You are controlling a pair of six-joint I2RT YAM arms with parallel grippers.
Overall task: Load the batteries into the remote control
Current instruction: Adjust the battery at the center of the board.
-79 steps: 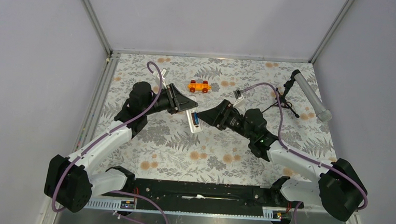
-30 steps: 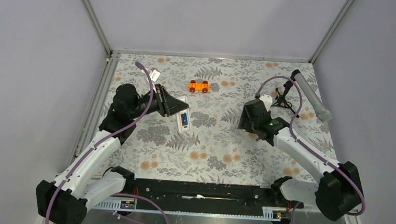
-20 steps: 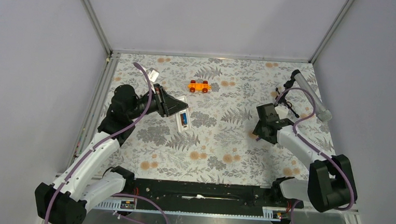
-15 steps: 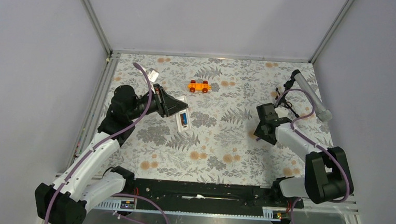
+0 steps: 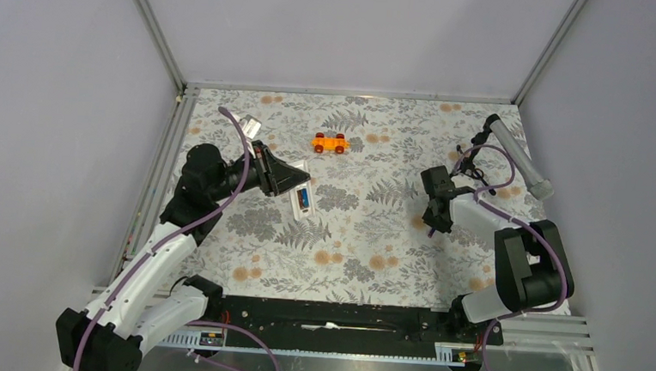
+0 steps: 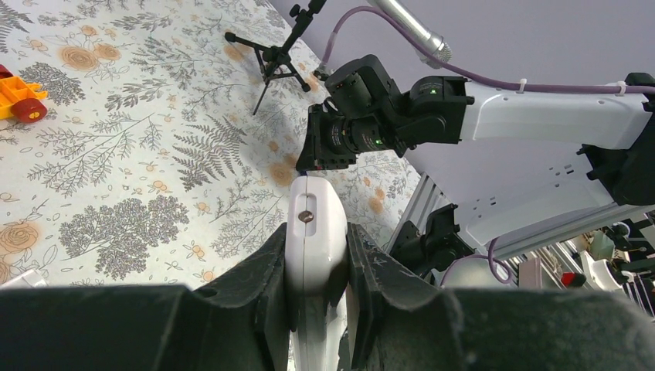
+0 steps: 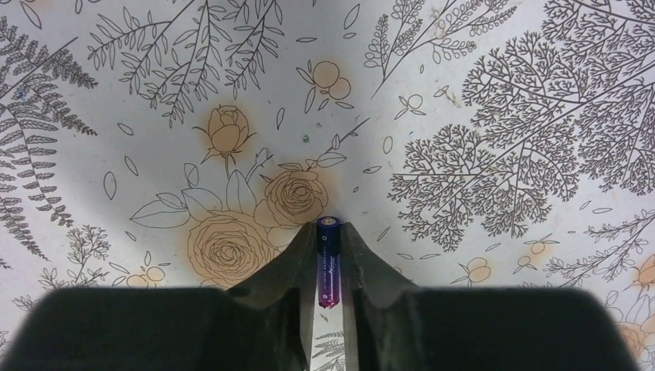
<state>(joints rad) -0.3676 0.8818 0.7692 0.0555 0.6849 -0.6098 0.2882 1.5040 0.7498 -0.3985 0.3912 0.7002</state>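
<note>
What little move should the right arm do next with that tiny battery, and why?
Probably lift it straight up off the flowery tablecloth. The right gripper already pinches the small blue-purple battery lying flat there, and the slim white remote control waits across the table, held by the left gripper.

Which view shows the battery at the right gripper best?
The right wrist view: the battery sits pinched between the fingers of the right gripper, blue end forward. The top view shows at most a dark speck under that gripper; the left wrist view shows only a small bit of it.
</note>
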